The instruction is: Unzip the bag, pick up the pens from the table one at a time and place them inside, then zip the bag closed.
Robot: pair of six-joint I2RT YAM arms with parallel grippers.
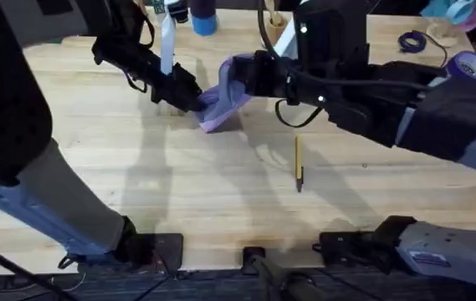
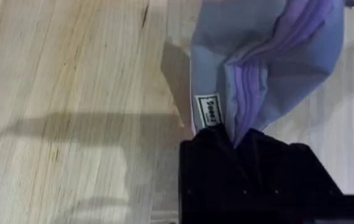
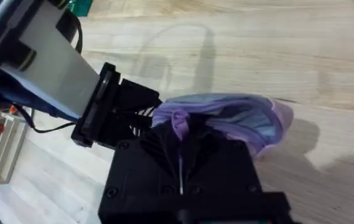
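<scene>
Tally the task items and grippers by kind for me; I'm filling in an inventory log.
Bags: 1, the bag
Pens: 1, the pen lying on the table
Grippers: 2, the left gripper and the right gripper, both on the bag
Total: 4

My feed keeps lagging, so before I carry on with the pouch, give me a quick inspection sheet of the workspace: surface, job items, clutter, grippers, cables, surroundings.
Surface: table, light wood planks, bare across the near half.
Job's things: bag bunched up and held between both grippers; one pen lying loose on the table, nearer the arm bases than the bag.
Clutter: blue cup, purple tape roll and a coiled purple cord along the far edge.
Grippers: left gripper shut on one end of the bag; right gripper shut on the bag's other side.
Cables: black cable looping under the right arm.
Surroundings: nothing seen of note.
</scene>
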